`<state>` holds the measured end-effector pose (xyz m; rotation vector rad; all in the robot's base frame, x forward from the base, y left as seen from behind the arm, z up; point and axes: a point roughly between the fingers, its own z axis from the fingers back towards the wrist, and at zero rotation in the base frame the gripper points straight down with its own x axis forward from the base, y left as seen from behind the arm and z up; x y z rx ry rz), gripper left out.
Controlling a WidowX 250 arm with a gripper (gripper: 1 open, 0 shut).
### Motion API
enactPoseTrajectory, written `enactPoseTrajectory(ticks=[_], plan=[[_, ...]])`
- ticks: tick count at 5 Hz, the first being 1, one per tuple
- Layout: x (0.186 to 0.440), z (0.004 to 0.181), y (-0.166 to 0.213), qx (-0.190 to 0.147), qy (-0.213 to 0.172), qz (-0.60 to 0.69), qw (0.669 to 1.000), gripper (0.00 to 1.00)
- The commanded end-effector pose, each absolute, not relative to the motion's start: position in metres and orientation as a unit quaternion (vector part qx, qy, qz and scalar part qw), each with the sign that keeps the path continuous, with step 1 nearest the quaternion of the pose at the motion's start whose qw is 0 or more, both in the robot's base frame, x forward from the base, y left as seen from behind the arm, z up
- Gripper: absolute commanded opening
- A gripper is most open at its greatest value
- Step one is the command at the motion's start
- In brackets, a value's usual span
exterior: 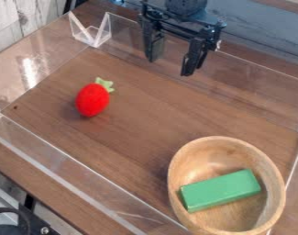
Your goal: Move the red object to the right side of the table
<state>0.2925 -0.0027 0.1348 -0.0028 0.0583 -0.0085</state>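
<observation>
In the one camera view, a round wooden bowl sits at the lower right of the table. Inside the bowl lies a green block. The block is long and flat, and it lies slanted, with its right end a bit higher in the picture. Nothing else is in the bowl.

The red strawberry sits on the left part of the table, well apart from the bowl. It is on bare wood, not in any container. Its little green top points up and to the right in the picture, and its round red end points down and to the left, so it lies tilted.

The gripper hangs at the top, over the far part of the table. Its two dark fingers point down and stand wide apart. It holds nothing. It is well apart from the strawberry.

Low clear walls run around the table.
</observation>
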Motion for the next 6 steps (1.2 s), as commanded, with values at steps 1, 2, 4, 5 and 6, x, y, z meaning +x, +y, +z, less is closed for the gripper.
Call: enactPoseTrajectory(ticks=[1,2,4,5,6], plan=[[0.285,0.127,0.011,-0.005,0.037,-0.002,0.999,1.0],[0.276,0.12,0.028,-0.009,0.042,0.0,0.999,1.0],[0.233,0.11,0.093,-0.012,-0.018,-0.049,0.999,1.0],[0.235,0.104,0.122,-0.024,-0.037,-0.045,0.998,1.0],[0.245,0.096,0.133,-0.042,-0.056,-0.036,0.997,1.0]])
